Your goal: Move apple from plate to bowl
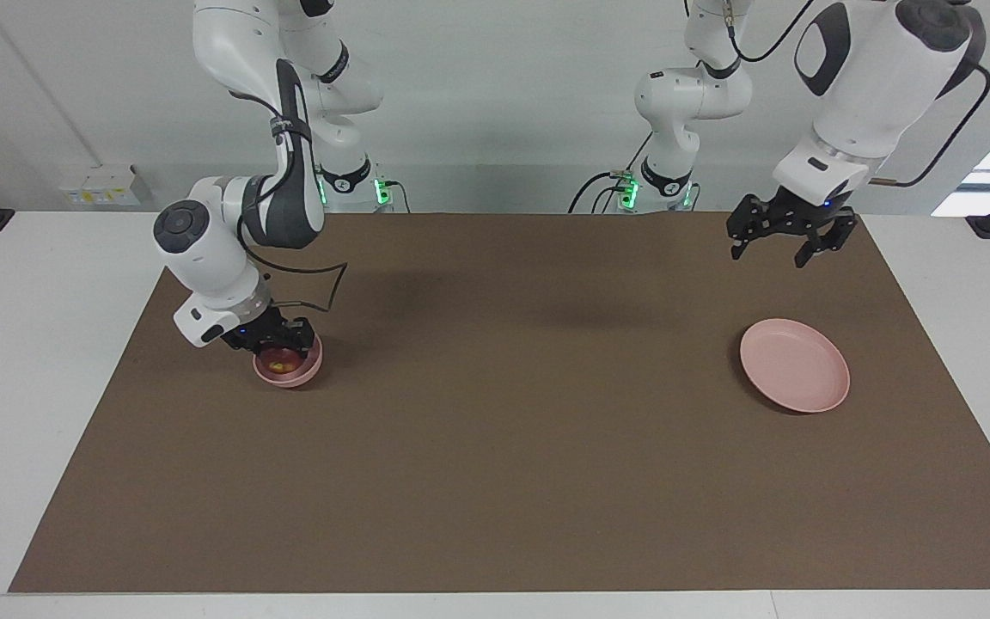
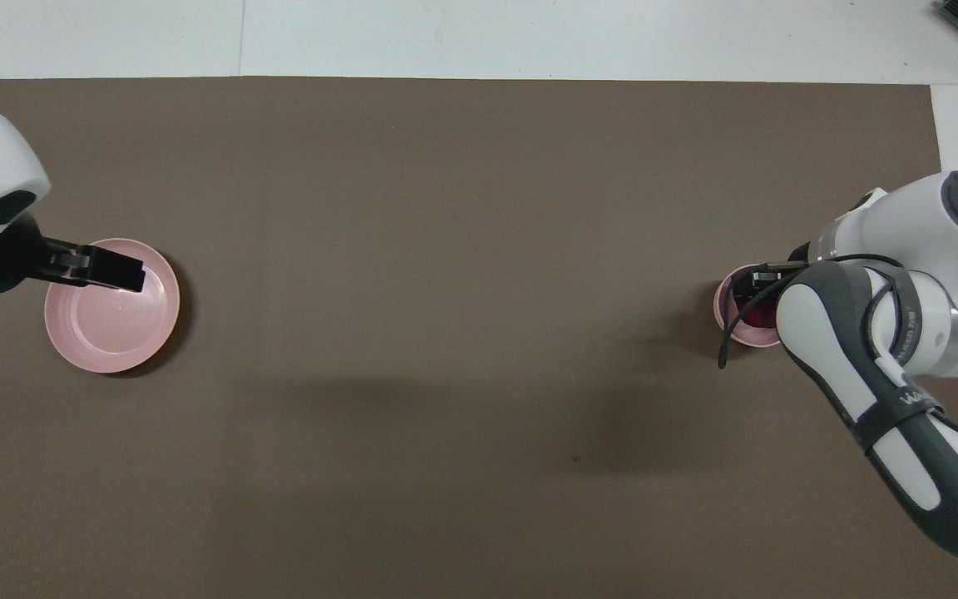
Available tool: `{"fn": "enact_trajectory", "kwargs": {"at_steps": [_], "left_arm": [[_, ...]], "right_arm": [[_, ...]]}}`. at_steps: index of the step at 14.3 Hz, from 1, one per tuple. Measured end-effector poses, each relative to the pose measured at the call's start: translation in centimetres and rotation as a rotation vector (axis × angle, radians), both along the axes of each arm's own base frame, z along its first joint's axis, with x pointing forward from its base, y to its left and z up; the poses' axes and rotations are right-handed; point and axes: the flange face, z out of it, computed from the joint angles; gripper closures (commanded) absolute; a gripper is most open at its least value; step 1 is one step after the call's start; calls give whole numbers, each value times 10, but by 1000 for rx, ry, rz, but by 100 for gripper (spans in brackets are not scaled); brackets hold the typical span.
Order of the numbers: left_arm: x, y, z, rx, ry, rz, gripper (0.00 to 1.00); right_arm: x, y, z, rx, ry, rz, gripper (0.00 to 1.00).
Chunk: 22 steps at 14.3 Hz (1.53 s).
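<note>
From my screen, the lower half of the facing view is bare brown mat on the white table. Higher up, at middle right of the frame, the plate lies flat, pale pink, with a low rim and nothing on it. At middle left sits the bowl, small, deep and the same pale pink. The apple is down inside it; I see only a dark red sliver with a yellowish patch under the black fingers. In the overhead view it shows as a dark red spot in the bowl at middle right of the frame, mostly covered by the arm. The right gripper is lowered into the bowl's mouth and clenched on the apple. Whether the apple rests on the bowl's bottom I cannot tell. In the upper right of the facing view, the left gripper hangs in the air over the mat, its fingers spread and holding nothing.
</note>
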Motion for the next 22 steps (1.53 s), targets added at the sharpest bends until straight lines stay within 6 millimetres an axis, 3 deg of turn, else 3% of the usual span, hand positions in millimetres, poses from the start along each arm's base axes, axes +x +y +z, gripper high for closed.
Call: {"fn": "enact_trajectory", "kwargs": {"at_steps": [3, 5, 8, 14, 17, 19, 20, 22], "left_arm": [[-13, 25, 44, 5, 27, -26, 0], [-21, 32, 62, 5, 44, -42, 0], [-26, 42, 74, 4, 52, -38, 0], [-27, 50, 80, 3, 41, -27, 0], [-28, 50, 81, 3, 42, -26, 0], [-29, 50, 81, 3, 43, -26, 0], [-29, 51, 81, 3, 43, -26, 0], [-29, 51, 81, 3, 44, -26, 0]], "right_arm": [[-2, 2, -6, 0, 2, 3, 100], [-1, 3, -12, -1, 3, 5, 100], [0, 5, -20, -2, 8, 8, 100], [0, 5, -24, -3, 14, 8, 100], [0, 5, -27, -3, 20, 8, 74], [0, 5, -29, -3, 23, 8, 21], [0, 5, -29, -3, 23, 8, 7], [0, 5, -29, -3, 23, 8, 0]]}}
